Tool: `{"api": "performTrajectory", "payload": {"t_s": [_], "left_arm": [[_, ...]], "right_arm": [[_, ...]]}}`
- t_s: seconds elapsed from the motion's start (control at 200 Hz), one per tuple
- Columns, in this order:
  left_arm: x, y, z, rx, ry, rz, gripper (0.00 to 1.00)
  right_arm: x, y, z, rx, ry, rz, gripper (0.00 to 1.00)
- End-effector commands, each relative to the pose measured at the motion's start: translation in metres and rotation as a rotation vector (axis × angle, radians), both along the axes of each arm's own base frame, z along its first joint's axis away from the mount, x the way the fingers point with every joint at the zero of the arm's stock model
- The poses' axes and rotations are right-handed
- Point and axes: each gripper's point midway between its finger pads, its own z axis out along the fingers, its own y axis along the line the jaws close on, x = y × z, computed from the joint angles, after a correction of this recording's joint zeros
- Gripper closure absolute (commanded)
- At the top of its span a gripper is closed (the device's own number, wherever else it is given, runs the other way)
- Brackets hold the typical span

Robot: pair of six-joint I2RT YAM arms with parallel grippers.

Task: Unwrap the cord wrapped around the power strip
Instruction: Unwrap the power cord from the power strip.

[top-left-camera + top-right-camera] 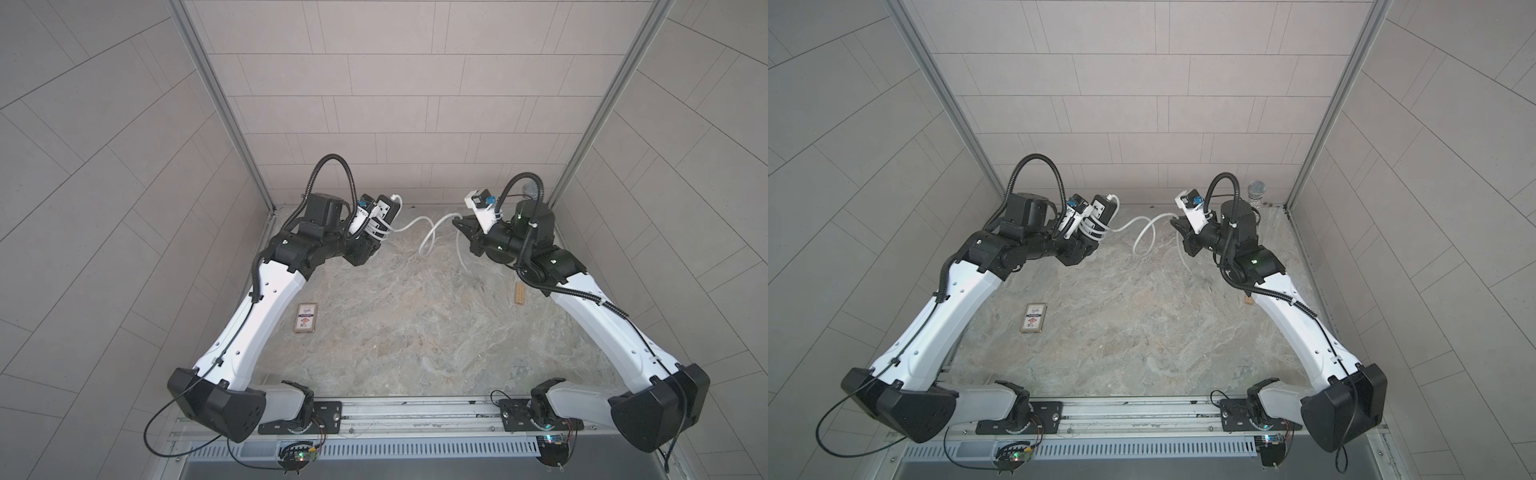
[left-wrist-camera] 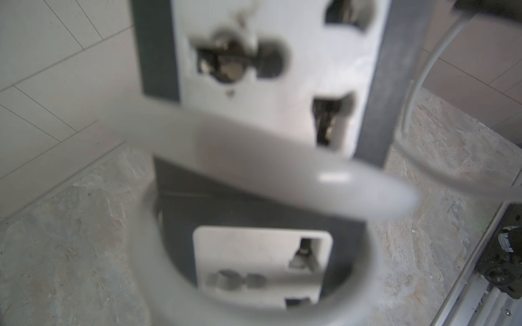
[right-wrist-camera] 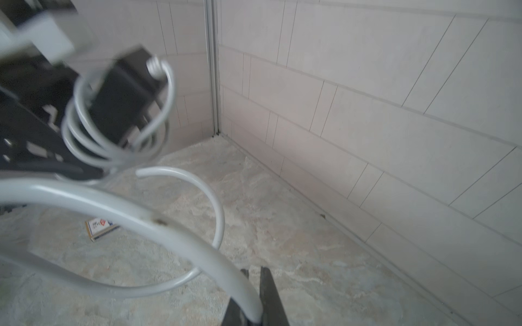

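Left jaws apparently grip power strip (image 1: 388, 210), right jaws cord (image 3: 243, 290); box (image 1: 306, 318) print unreadable.

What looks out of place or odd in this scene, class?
The power strip is held above the table in the left gripper, the cord coiled round it; the right gripper pinches its loose length.
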Motion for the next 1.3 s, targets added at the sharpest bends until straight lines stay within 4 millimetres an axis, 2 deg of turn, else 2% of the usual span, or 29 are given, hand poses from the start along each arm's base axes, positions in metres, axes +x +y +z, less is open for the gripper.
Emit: {"api": "performTrajectory", "payload": {"t_s": [0.0, 0.195, 0.32, 0.405, 0.615, 0.76, 0.871, 0.956, 1.066, 1.166, 1.211, 1.291], "left_arm": [[0.011, -0.003, 0.059, -0.07, -0.167, 0.008, 1.0], [0.001, -0.006, 0.083, -0.111, -0.199, -0.021, 1.0], [-0.002, -0.003, 0.087, -0.107, -0.21, -0.014, 1.0], [-0.002, -0.001, 0.085, -0.092, -0.211, -0.008, 1.0], [-0.005, -0.003, 0.087, -0.098, -0.21, -0.021, 1.0], [-0.004, -0.004, 0.089, -0.103, -0.217, -0.026, 1.0], [-0.003, -0.005, 0.089, -0.108, -0.215, -0.03, 1.0], [-0.004, -0.004, 0.087, -0.103, -0.217, -0.024, 1.0], [-0.004, -0.003, 0.079, -0.094, -0.201, -0.023, 1.0], [-0.006, -0.005, 0.066, -0.068, -0.16, -0.047, 1.0], [-0.006, -0.006, 0.06, -0.053, -0.14, -0.057, 1.0], [-0.01, -0.01, 0.052, -0.038, -0.111, -0.098, 1.0]], "right_arm": [[0.015, 0.001, -0.019, -0.043, -0.014, -0.03, 1.0], [0.061, 0.01, -0.04, -0.055, 0.031, -0.138, 1.0], [0.091, 0.01, -0.047, -0.053, 0.065, -0.218, 1.0], [0.104, 0.009, -0.048, -0.055, 0.055, -0.249, 1.0], [0.131, 0.006, -0.027, -0.092, -0.023, -0.295, 1.0], [0.171, -0.015, 0.015, -0.073, -0.124, -0.403, 1.0], [0.192, -0.032, 0.026, -0.101, -0.175, -0.46, 1.0], [0.182, -0.03, 0.009, -0.176, -0.2, -0.402, 0.98], [0.145, -0.026, -0.038, -0.26, -0.162, -0.297, 0.7], [0.101, -0.024, -0.083, -0.3, -0.095, -0.209, 0.51], [0.082, -0.025, -0.097, -0.296, -0.068, -0.179, 0.43], [0.052, -0.028, -0.11, -0.288, -0.029, -0.143, 0.31]]}}
